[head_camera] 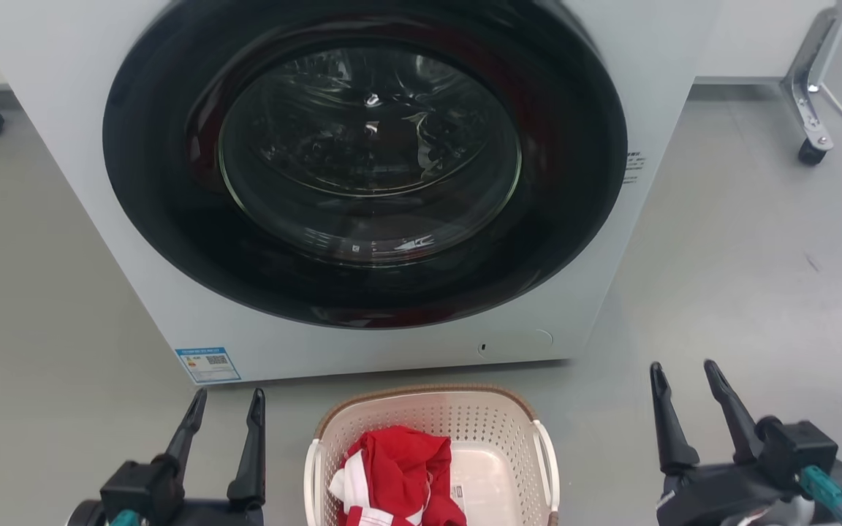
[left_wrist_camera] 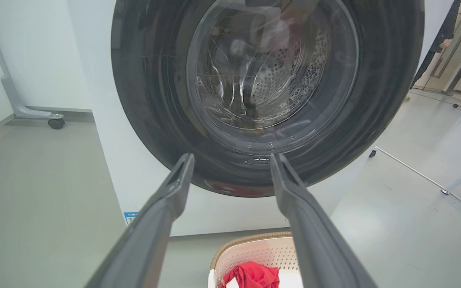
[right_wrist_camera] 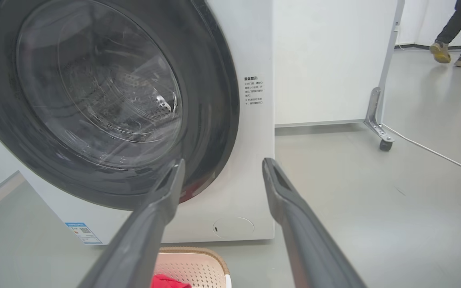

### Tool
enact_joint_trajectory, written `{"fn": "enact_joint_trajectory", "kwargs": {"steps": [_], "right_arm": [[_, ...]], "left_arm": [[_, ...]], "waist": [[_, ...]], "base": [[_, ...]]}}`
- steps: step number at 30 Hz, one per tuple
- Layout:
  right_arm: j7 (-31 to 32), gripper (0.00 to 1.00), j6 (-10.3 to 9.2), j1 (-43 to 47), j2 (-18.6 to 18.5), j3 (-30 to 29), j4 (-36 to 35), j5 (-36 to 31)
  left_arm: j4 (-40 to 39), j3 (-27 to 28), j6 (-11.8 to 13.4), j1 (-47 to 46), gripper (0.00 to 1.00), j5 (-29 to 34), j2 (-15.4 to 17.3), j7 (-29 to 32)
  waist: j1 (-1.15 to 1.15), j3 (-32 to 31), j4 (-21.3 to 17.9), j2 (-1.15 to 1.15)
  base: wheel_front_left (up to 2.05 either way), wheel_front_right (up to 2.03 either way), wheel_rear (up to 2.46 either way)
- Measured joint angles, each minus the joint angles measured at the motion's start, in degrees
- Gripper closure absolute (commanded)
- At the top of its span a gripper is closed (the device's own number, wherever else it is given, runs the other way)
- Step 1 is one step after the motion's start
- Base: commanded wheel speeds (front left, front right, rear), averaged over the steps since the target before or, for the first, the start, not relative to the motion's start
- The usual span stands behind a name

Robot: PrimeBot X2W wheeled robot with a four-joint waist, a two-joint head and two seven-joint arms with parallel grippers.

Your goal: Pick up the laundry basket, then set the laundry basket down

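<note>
While L gripper [head_camera: 230,394], R gripper [head_camera: 683,365] jaws gape, cream perforated laundry basket [head_camera: 428,418], brown rim [head_camera: 421,388], white handles [head_camera: 547,453]

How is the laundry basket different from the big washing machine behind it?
The washing machine is far bigger than the laundry basket. The machine's round dark door is shut, while the basket is open on top. The basket's walls are full of little holes; the machine's front is smooth. A red cloth lies in the basket. Both are whitish and stand on the grey floor.
</note>
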Motion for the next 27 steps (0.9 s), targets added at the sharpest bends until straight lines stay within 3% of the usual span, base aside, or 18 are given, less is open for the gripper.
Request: {"fn": "enact_joint_trajectory", "kwargs": {"steps": [10,27], "right_arm": [[-0.01,0.00,-0.65,6.48,-0.08,-2.31,-4.93,-2.00],[-0.01,0.00,-0.88,10.52,0.31,-3.89,-9.20,-3.79]], "left_arm": [[-5.68,5.64,0.00,8.28,0.00,6.04,-2.66,0.00],[-10.31,8.12,0.00,12.86,0.00,9.92,-5.37,1.43]], "waist": [[0.00,-2.30,-0.41,0.01],[0.00,-3.79,-0.91,0.01]], "base": [[0.00,0.00,0.00],[0.00,0.00,0.00]]}}
